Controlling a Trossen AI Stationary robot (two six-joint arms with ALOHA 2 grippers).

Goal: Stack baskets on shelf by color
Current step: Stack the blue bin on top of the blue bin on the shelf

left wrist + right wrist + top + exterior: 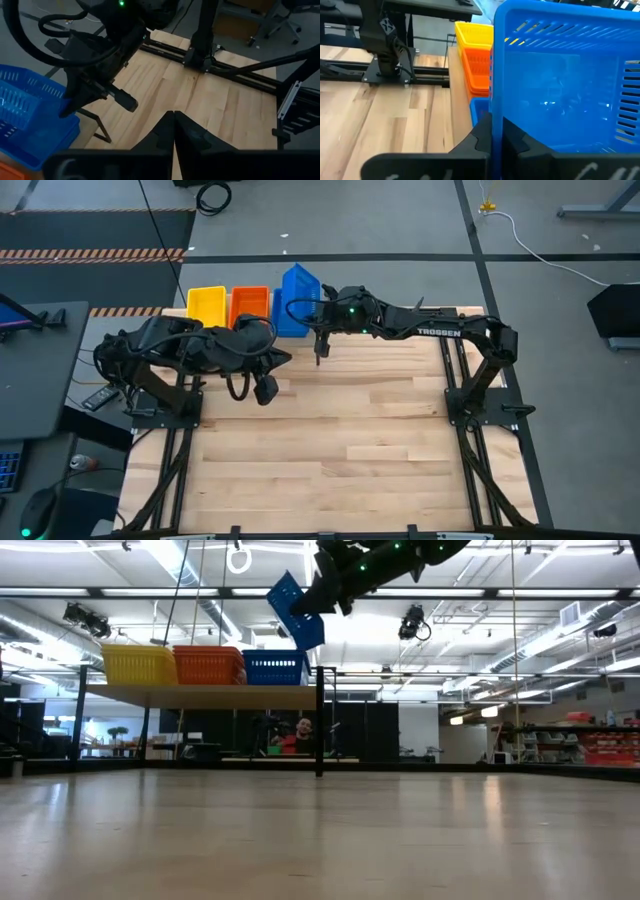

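A light-wood shelf [200, 695] stands at the table's far left on black legs. On it, left to right, sit yellow baskets [140, 665], orange baskets [208, 665] and a blue basket [273, 667]. My right gripper [320, 592] is shut on another blue basket [297, 610], which it holds tilted in the air just above the shelf's blue one. My left gripper [267, 387] hovers shut with nothing in it over the table, near the shelf's front. My right gripper pinches one side wall of the blue basket at its rim [492, 102], one finger inside the basket and one outside. The fingers come nearly level from the table's right side. The basket hangs tilted, lifted clear of the shelf and of the blue basket [479, 107] below.
The wooden tabletop [350, 430] in front of the shelf is open planking. Black arm frames run along its left side [165, 450] and right side [490, 450]. A person sits in the room behind the table [303, 730].
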